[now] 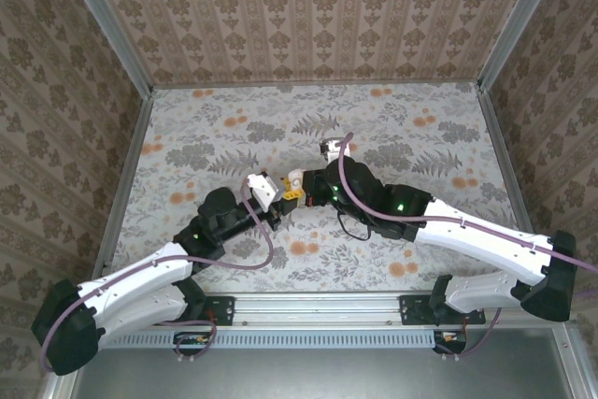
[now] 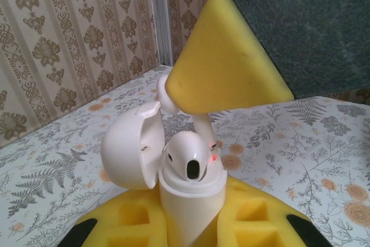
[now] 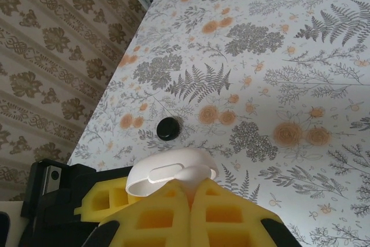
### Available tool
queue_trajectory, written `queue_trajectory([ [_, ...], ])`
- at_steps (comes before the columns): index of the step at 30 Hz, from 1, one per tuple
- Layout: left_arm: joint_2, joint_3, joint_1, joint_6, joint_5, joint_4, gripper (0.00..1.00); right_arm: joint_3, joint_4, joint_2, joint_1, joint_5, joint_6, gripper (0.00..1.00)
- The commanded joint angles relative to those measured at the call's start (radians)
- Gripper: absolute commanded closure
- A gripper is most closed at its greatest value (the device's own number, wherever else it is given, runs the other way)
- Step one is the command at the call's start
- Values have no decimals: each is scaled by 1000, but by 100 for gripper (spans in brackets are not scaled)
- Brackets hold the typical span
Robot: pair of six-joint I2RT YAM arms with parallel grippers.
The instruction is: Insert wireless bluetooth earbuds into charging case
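Two padded grippers of mine meet over the flowered table. My left gripper is clamped on the white charging case, held upright with its lid swung open to the left. One white earbud sits in the case, and my right gripper, fingers pressed together, pinches a second earbud just above it, while a small black round thing lies on the table beyond.
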Motion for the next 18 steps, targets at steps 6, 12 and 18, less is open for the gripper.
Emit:
queue_trajectory([
  [6, -14, 36, -11, -26, -1, 76, 100, -30, 11, 5, 12, 20, 20, 95],
  [12, -10, 37, -14, -31, 4, 83, 100, -36, 46, 10, 12, 46, 4, 95],
  [18, -14, 37, -15, -34, -2, 83, 100, -34, 43, 18, 14, 26, -7, 95],
])
